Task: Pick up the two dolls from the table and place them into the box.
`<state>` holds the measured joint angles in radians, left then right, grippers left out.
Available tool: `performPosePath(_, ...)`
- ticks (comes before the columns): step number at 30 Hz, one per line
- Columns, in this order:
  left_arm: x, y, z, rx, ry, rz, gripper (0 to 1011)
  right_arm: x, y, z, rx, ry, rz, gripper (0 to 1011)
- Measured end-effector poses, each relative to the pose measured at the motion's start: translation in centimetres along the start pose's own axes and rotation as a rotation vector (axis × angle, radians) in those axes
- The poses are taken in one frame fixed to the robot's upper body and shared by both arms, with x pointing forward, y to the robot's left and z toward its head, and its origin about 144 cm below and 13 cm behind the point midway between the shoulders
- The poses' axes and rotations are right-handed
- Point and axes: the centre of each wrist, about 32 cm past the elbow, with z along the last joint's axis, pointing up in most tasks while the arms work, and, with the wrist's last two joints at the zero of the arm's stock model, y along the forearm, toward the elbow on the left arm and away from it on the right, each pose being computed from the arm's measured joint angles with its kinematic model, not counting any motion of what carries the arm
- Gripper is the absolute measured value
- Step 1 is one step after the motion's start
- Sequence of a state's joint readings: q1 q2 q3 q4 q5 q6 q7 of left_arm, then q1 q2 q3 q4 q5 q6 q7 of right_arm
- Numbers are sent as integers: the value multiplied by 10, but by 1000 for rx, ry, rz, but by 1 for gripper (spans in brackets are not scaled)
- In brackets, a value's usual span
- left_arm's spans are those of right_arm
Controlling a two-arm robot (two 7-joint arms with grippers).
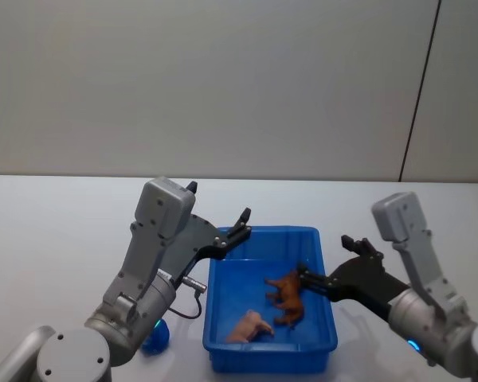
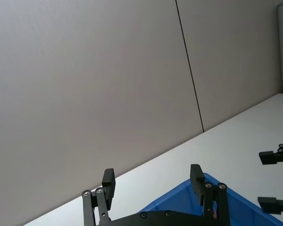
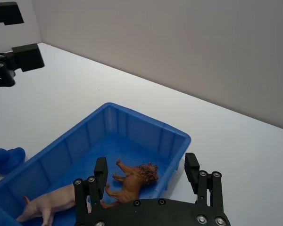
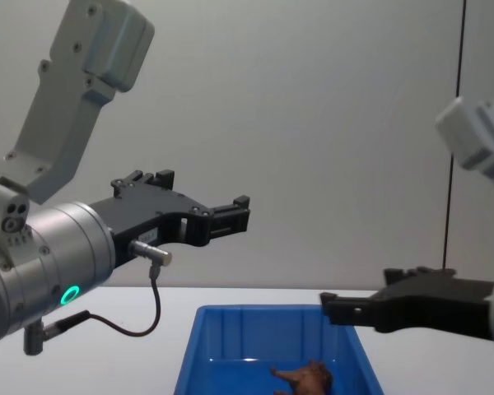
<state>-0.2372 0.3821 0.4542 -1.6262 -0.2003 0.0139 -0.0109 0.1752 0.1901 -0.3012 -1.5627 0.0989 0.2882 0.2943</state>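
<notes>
left gripper (image 2: 152,175), right gripper (image 3: 146,163) wide; box (image 3: 146,117) holds brown doll (image 3: 132,181), pink doll (image 3: 56,198) seemingly half-hidden.

Your left end effector (image 1: 240,224) hangs above the far left corner of the box (image 1: 271,360), raised well clear of its rim. Its fingers are spread apart and hold nothing, and they point forward and toward the right. Your left arm (image 1: 155,239) rises steeply just outside the box's left wall. Your right end effector (image 1: 325,256) sits lower, over the box's right rim, reaching leftward with fingers spread wide and empty. Your right arm (image 1: 418,255) stands outside the box's right wall.
</notes>
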Motion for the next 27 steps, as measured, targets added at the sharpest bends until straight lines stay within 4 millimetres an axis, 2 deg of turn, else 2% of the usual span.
performPosePath(9, 0, 0, 0, 0, 0, 0, 1001, 18, -19, -10, 20, -2, -37, 1001)
performPosePath(15, 1, 3, 0, 9, -6, 0, 1001, 23, -25, -13, 26, -4, -49, 1001)
performPosePath(23, 7, 20, 1, 59, -25, 8, 1001, 28, -30, -15, 31, -8, -58, 1001)
performPosePath(27, 10, 37, 0, 107, -27, 20, 1002, 29, -32, -16, 34, -9, -62, 1001)
